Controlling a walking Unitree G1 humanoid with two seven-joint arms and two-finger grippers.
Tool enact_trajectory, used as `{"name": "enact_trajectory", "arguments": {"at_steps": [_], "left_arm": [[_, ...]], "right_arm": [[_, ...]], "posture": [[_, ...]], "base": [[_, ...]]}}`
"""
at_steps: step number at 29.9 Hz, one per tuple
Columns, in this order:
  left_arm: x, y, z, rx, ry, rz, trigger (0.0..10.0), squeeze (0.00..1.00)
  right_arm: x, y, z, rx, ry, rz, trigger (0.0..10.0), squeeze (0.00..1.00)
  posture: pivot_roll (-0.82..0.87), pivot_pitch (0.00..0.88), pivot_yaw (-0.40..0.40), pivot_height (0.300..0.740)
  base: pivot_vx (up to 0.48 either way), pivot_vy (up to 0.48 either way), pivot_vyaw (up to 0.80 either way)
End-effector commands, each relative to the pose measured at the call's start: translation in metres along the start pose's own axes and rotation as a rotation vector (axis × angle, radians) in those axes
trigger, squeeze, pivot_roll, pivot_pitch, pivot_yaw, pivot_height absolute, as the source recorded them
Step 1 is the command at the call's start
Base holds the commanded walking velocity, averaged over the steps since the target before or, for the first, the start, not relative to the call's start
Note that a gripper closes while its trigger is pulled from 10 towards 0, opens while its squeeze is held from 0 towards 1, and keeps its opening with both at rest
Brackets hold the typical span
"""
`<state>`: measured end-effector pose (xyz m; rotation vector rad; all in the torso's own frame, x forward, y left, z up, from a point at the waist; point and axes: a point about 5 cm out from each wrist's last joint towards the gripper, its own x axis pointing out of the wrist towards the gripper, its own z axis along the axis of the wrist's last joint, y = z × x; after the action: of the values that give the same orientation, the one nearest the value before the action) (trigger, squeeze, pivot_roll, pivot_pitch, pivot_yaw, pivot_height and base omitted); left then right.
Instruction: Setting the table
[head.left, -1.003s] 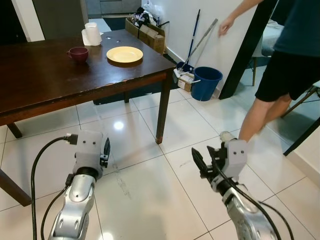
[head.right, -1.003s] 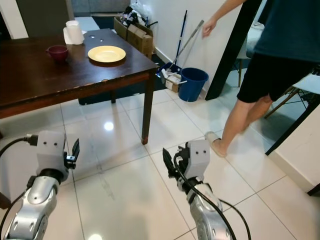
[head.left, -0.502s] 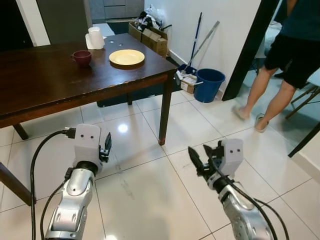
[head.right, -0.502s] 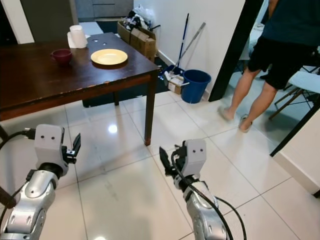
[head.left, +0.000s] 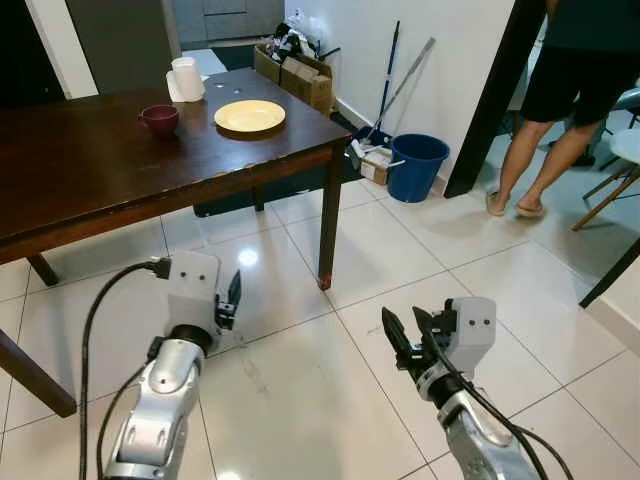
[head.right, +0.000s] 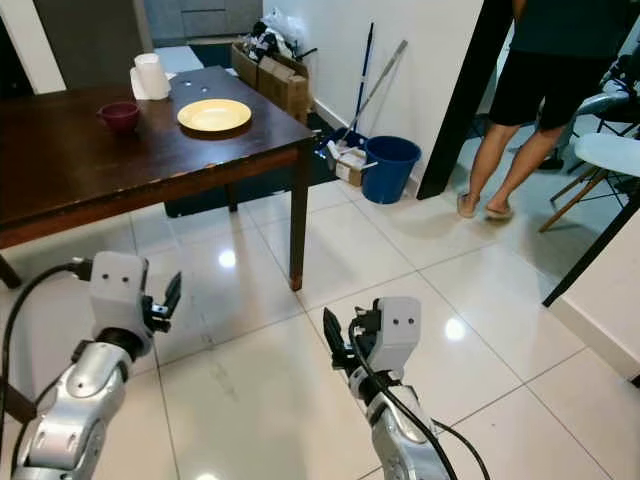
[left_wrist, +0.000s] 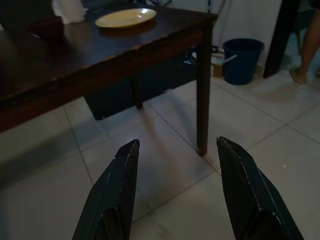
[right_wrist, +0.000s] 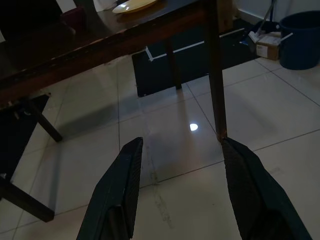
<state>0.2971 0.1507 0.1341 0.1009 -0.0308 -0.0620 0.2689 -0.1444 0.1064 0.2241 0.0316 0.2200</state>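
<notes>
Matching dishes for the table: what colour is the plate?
Yellow; the plate shows best in the left eye view.

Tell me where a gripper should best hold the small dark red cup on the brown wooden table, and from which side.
Probably the rim of the small dark red cup, taken from above, one finger inside and one outside. It stands upright with its mouth open, apart from the round yellow plate and the white paper roll; no handle can be made out.

Glossy white tiled floor (head.left: 400, 250), white wall (head.left: 450, 60), dark wooden table (head.left: 90, 170)
</notes>
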Motion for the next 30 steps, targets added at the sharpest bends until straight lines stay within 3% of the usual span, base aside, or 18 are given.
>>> {"name": "enact_trajectory", "arguments": {"at_steps": [1,19,30], "left_arm": [[-0.003,-0.002,-0.006,0.008,0.028,-0.009,10.0,0.0],[0.004,-0.013,-0.007,-0.003,0.012,-0.039,10.0,0.0],[0.002,-0.017,-0.005,0.007,-0.01,-0.062,10.0,0.0]], "right_arm": [[0.001,0.0,0.001,0.004,0.006,-0.007,10.0,0.0],[-0.007,-0.008,0.004,-0.017,0.014,-0.023,10.0,0.0],[-0.005,-0.006,0.004,-0.016,0.016,-0.019,10.0,0.0]], "posture": [[-0.1,0.0,0.062,0.74],[-0.13,0.0,0.051,0.74],[-0.12,0.0,0.053,0.74]], "base": [[0.0,0.0,0.0],[0.0,0.0,0.0],[0.449,0.0,0.0]]}}
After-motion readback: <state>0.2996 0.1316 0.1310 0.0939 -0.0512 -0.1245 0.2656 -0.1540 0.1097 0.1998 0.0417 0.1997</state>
